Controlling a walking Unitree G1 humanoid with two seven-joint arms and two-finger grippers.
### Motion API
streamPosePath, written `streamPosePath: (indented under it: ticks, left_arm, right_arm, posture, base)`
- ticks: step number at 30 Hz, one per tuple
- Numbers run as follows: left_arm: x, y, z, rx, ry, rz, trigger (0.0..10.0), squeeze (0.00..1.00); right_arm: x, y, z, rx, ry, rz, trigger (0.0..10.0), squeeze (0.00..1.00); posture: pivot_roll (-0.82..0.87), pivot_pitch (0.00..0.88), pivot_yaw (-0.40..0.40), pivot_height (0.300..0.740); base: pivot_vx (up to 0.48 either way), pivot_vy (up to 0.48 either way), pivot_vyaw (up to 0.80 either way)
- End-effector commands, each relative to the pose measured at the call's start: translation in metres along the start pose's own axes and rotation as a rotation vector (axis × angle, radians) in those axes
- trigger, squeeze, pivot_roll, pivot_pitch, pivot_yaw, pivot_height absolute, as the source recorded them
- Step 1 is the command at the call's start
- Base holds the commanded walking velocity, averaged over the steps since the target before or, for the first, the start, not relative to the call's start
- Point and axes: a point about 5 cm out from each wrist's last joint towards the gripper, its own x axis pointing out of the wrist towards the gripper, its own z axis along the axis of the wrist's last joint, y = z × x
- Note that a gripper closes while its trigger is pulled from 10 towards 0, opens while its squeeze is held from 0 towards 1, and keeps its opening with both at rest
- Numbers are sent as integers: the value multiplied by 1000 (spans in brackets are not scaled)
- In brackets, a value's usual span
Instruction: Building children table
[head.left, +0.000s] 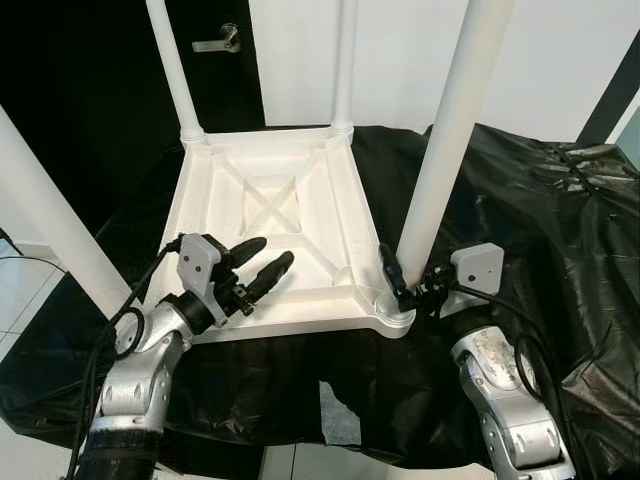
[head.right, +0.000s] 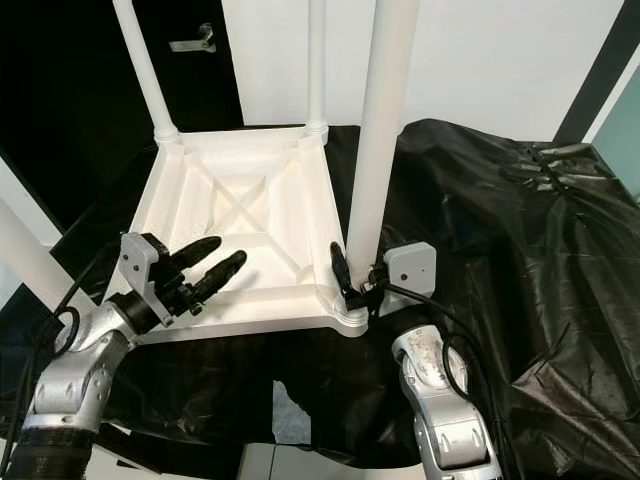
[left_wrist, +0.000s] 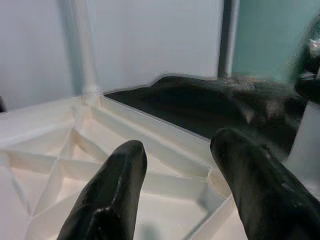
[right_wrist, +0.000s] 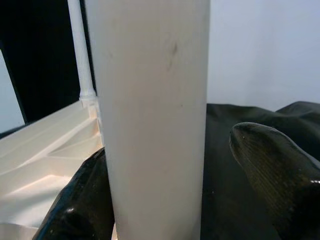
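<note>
- Black plastic sheet (head.left: 560, 230) covers the work surface, crumpled into folds on the robot's right, and the white table top (head.left: 265, 215) lies on it upside down, ribbed underside up.
- White legs stand at all four corners: two at the far corners (head.left: 172, 70), one at the near left (head.left: 50, 215), and the near right leg (head.left: 447, 130) upright in its socket. By my reading the build is nearly done; what seems left is seating or tightening this last leg, then turning the table over.
- Right gripper (head.left: 412, 288) is at the base of the near right leg, fingers (right_wrist: 75, 210) set either side of it; one finger touches, the other stands a little off, so the grip looks loose.
- Left gripper (head.left: 262, 262) hovers spread over the near edge of the table top, holding nothing.
- Dark door with a metal handle (head.left: 218, 42) stands behind; the sheet's folds near the right arm could snag.
</note>
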Motion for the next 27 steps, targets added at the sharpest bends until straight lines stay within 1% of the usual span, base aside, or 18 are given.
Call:
streamPosePath:
  ticks: [1,3,6,7,8,10,11,12,13,15,16,17,20,21,23,24,26,27]
  left_arm:
    - [-1,-8,2,-17,-2,9,10000,0]
    - [-6,-16,2,-36,-10,14,10000,0]
    - [-9,-19,2,-53,-6,41,10000,0]
    - [-13,-21,1,-80,-1,74,10000,0]
    - [-13,-21,1,-80,-1,74,10000,0]
    - [-24,-26,3,-109,6,130,10000,0]
    - [-24,-26,3,-109,6,130,10000,0]
    - [-28,-26,3,-108,14,140,10000,0]
    - [-28,-26,3,-108,14,140,10000,0]
    - [-40,-22,6,-91,32,150,10000,0]
    - [-49,-16,10,-71,41,162,10000,0]
    - [-49,-16,10,-71,41,162,10000,0]
    - [-71,1,17,-50,71,183,10000,0]
    - [-76,4,18,-47,82,184,10000,0]
    - [-80,5,20,-47,91,189,10000,0]
    - [-82,4,20,-39,110,187,10000,0]
    - [-91,-3,20,-51,183,121,10000,0]
    - [-97,-8,20,-42,235,71,10000,0]
  right_arm:
    - [-5,-7,0,-2,-10,-24,10000,0]
    - [-10,-9,-4,-9,8,-33,10000,0]
    - [-13,-12,-8,-15,23,-47,10000,0]
    - [-15,-14,-12,-25,37,-56,10000,0]
    - [-15,-14,-12,-25,37,-56,10000,0]
    - [-17,-19,-18,-40,53,-70,10000,0]
    - [-17,-19,-18,-40,53,-70,10000,0]
    - [-16,-21,-20,-45,56,-72,10000,0]
    - [-16,-21,-20,-45,56,-72,10000,0]
    - [-13,-23,-22,-46,57,-73,10000,0]
    - [-12,-24,-22,-42,56,-70,10000,0]
    - [-12,-24,-22,-42,56,-70,10000,0]
    - [-9,-27,-24,-49,56,-68,10000,0]
    - [-9,-28,-24,-51,57,-69,10000,0]
    - [-9,-28,-25,-53,55,-69,10000,0]
    - [-8,-29,-25,-53,52,-68,10000,0]
    - [-6,-26,-26,-44,47,-45,10000,0]
    - [-3,-24,-26,-40,45,-27,10000,0]
  posture:
    - [24,0,-34,740]
    - [25,0,-35,740]
    - [33,0,-38,740]
    - [38,0,-38,740]
    - [38,0,-38,740]
    - [52,0,-42,740]
    - [52,0,-42,740]
    - [59,0,-45,740]
    - [59,0,-45,740]
    - [65,0,-48,740]
    - [71,0,-52,740]
    - [71,0,-52,740]
    - [79,0,-59,740]
    - [83,0,-60,740]
    - [84,0,-60,740]
    - [85,0,-61,740]
    - [88,0,-61,740]
    - [92,0,-63,740]
  base:
    - [0,0,0]
    - [0,0,0]
    - [0,0,0]
    - [0,0,0]
    - [0,0,0]
    - [0,0,0]
    - [0,0,0]
    - [0,0,0]
    - [0,0,0]
    - [0,0,0]
    - [0,0,0]
    - [0,0,0]
    - [0,0,0]
    - [0,0,0]
    - [0,0,0]
    - [0,0,0]
    - [0,0,0]
    - [0,0,0]
